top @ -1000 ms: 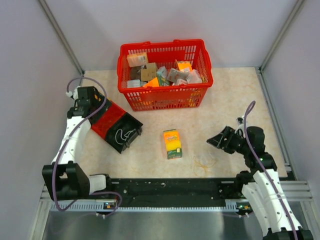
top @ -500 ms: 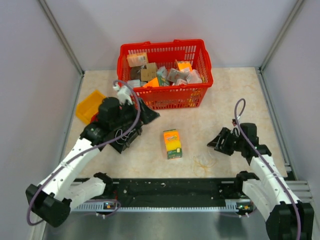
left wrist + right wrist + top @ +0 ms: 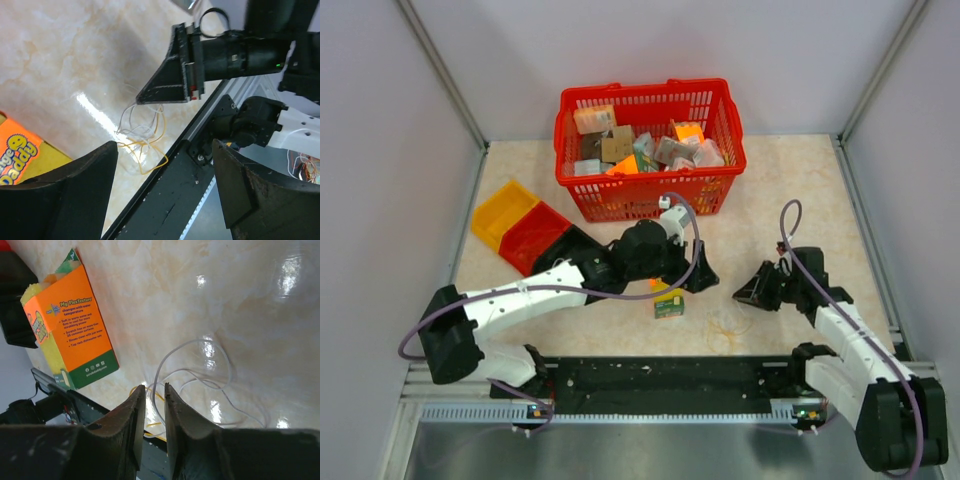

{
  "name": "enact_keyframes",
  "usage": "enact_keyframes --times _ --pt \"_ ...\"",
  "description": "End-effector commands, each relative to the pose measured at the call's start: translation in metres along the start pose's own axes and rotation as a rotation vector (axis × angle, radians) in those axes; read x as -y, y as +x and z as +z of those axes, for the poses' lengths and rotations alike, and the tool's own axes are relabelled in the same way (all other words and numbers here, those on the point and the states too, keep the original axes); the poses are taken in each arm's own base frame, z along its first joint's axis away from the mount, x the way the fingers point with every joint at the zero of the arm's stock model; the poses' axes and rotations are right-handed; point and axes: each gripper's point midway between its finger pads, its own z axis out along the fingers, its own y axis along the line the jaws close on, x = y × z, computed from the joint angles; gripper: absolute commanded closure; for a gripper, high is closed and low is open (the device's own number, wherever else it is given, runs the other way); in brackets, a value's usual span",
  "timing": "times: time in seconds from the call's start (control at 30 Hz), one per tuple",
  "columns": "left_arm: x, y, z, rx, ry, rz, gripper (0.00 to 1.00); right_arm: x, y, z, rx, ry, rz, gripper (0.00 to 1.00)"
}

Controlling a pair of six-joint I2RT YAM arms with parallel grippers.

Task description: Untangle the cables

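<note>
The cables are a small tangle of thin white and yellow-orange wires on the table near the front rail, just right of the orange and green box. In the left wrist view the cables lie ahead of my wide-open, empty left gripper. My left gripper hovers over the box, left of the cables. My right gripper sits just above and right of the cables, its tip close to them. In the right wrist view its jaws are nearly together over the white loops, gripping nothing I can see.
A red basket full of small packages stands at the back. A red bin and an orange bin lie at the left. The black rail runs along the near edge, right beside the cables. The box stands left of the loops.
My left arm has swung from the bins at the far left across to the centre over the box. My right gripper has dropped slightly and closed most of the way.
</note>
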Motion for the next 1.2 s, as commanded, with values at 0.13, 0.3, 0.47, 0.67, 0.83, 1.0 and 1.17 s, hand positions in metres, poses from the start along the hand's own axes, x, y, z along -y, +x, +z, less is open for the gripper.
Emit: enact_keyframes --times 0.13,0.3,0.47,0.67,0.83,1.0,1.17 --pt "0.031 -0.04 -0.017 0.14 0.041 0.043 0.2 -0.028 -0.007 0.008 -0.018 -0.121 -0.053 0.64" --pt "0.029 -0.037 -0.023 0.147 0.04 0.052 0.2 -0.021 0.006 0.014 -0.052 -0.112 -0.046 0.64" --pt "0.036 -0.039 -0.021 0.14 0.062 0.065 0.2 -0.038 -0.006 0.004 -0.013 -0.148 -0.058 0.88" --pt "0.029 -0.04 -0.017 0.115 0.002 0.044 0.13 -0.119 -0.052 -0.062 0.179 -0.299 -0.212 1.0" --pt "0.05 -0.048 -0.027 0.146 0.1 0.071 0.13 -0.177 -0.065 -0.117 0.272 -0.441 -0.315 1.0" --pt "0.068 -0.062 -0.038 0.194 0.163 0.109 0.07 -0.224 -0.064 -0.161 0.283 -0.6 -0.363 1.0" --pt "0.092 -0.065 -0.043 0.2 0.261 0.147 0.04 -0.249 -0.063 -0.186 0.303 -0.701 -0.354 1.0"
